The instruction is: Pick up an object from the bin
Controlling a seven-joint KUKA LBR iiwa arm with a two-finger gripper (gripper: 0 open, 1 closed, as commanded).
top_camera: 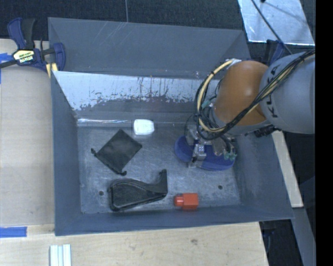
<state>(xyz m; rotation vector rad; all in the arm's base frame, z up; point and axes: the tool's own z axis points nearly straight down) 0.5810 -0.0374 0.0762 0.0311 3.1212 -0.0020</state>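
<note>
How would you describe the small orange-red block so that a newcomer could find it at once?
Look into the grey metal bin and along its near wall. Just right of the black scoop-shaped piece lies the small orange-red block. It is the only red thing there, boxy beside that long curved neighbour.

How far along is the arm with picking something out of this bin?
Done: the gripper is down in the bin, right over the blue round thing on its right side. In hand: whether it grips that thing I cannot tell. Left: lifting it out; it lies on the floor, as do the white lump and the orange block.
</note>
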